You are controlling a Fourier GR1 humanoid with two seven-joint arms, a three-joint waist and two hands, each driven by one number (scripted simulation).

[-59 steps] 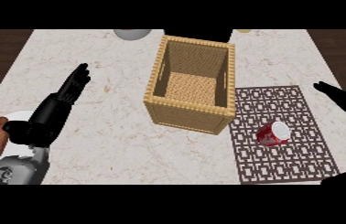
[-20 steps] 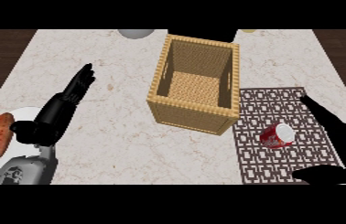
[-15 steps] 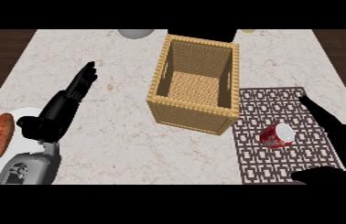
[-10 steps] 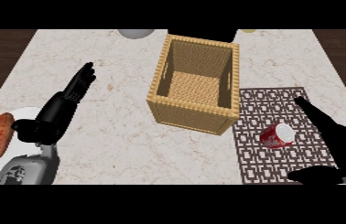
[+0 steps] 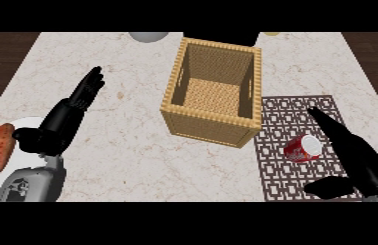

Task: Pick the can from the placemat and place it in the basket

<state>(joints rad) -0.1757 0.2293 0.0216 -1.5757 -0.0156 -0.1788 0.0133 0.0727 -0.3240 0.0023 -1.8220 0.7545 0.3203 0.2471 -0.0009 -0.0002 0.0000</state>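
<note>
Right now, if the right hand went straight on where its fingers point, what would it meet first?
Likely the basket, at its right wall, height permitting; the can lies left of that line.

Bright, even light spreads over the pale counter [image 5: 133, 139]; shadows are soft and faint; the basket [image 5: 212, 124], toward 12 o'clock, is dimmer inside, its inner walls darker than its rim.

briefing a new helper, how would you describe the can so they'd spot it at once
Find the tall woven basket in the middle of the marble counter; a dark lattice placemat lies just to its right. The can lies on that mat, tipped on its side, beside the right hand. It is the only object on the mat, red and white.
</note>
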